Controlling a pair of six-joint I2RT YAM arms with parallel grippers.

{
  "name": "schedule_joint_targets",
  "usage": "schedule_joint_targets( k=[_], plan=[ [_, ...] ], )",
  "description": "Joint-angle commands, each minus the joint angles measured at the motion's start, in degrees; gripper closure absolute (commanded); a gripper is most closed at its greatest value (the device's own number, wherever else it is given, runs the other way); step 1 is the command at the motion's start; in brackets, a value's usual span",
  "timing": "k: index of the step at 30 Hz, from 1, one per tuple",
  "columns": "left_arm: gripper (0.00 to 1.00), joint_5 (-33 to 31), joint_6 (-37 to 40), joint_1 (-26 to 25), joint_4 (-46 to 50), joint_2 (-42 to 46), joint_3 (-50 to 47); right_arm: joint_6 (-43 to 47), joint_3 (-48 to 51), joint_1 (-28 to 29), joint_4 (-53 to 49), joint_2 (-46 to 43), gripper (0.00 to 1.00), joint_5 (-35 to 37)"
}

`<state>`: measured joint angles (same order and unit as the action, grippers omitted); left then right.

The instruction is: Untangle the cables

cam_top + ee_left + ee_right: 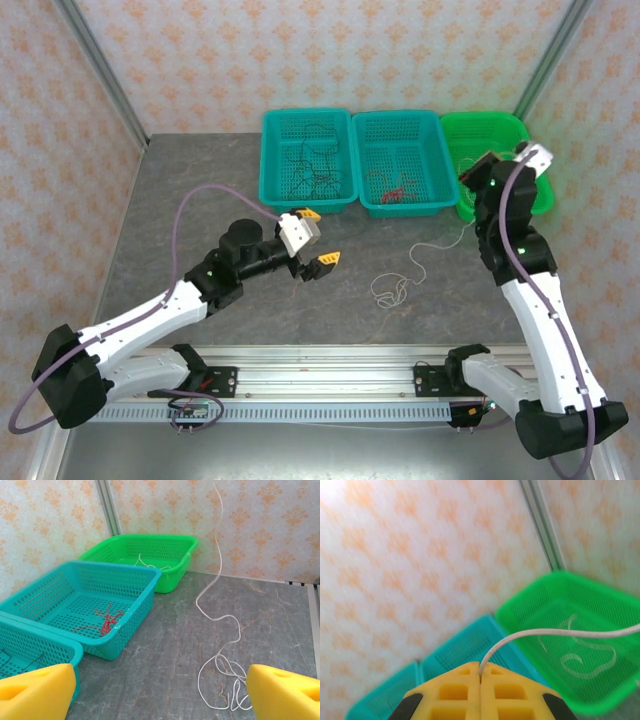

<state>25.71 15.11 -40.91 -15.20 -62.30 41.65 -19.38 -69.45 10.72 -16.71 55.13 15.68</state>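
The white cable (220, 545) is running off the left wrist view's top edge. The leftmost teal basket (30, 640) is being cropped there by the frame's left side

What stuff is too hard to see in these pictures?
- Black cable: top view, too thin to tell whether it is knotted.
- White cable: left wrist view, upper end cut off by the top edge.
- Green basket: right wrist view, blurred, partly cut off by the right edge.

**Table surface status**

Grey marbled table (200, 200). Three baskets sit side by side along the far edge: left teal basket (306, 113), middle teal basket (398, 115), green basket (485, 118). A white cable (388, 292) lies coiled on the bare surface in front of the middle basket.
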Motion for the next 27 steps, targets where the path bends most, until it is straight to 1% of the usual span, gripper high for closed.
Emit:
schedule_joint_targets(
  k=[1,6,11,14,15,17,19,20,22,24,25,27],
  plan=[
    [0.11,-1.62,0.97,-0.56,0.02,0.68,1.67,2.88,-6.41,0.18,4.81,2.26,1.00,2.48],
    [0.11,-2.44,1.08,-0.58,-0.12,1.39,1.08,2.25,-16.14,0.18,4.25,7.46,1.00,-0.45],
    [0.11,-3.15,0.97,-0.58,-0.54,2.48,-0.02,4.86,-22.01,0.14,5.06,11.37,1.00,-0.16],
    [0.11,-3.76,1.23,-0.55,-0.76,3.31,-0.90,8.28,-24.02,0.18,6.40,13.74,1.00,2.32],
    [0.11,-3.87,1.33,-0.58,-0.75,3.51,-1.24,7.16,-24.75,0.15,4.91,15.01,1.00,2.87],
    [0.11,-4.06,1.32,-0.58,-0.75,3.81,-1.58,4.68,-24.99,0.41,0.68,17.36,1.00,-2.08],
    [0.11,-4.70,0.96,-0.50,-1.92,4.03,-2.38,2.61,-22.61,2.53,-5.40,19.43,1.00,-3.44],
    [0.11,-5.18,0.68,-0.57,-2.48,4.04,-2.74,2.51,-19.74,3.46,-6.26,19.66,1.00,-2.80],
    [0.11,-6.56,-0.14,-0.58,-2.73,3.94,-3.02,2.65,-9.62,4.86,-3.47,18.06,1.00,1.56],
    [0.11,-7.19,-0.61,-0.57,-2.26,4.12,-3.15,4.44,-2.24,4.93,-0.87,15.95,1.00,7.02],
    [0.11,-6.87,-0.39,-0.52,-1.72,4.28,-3.08,5.73,-0.11,5.01,-0.74,14.82,1.00,10.48],
    [0.11,-6.87,0.33,-0.58,-0.95,4.64,-2.95,9.77,0.91,5.01,-1.80,13.03,1.00,16.13]
  ],
)
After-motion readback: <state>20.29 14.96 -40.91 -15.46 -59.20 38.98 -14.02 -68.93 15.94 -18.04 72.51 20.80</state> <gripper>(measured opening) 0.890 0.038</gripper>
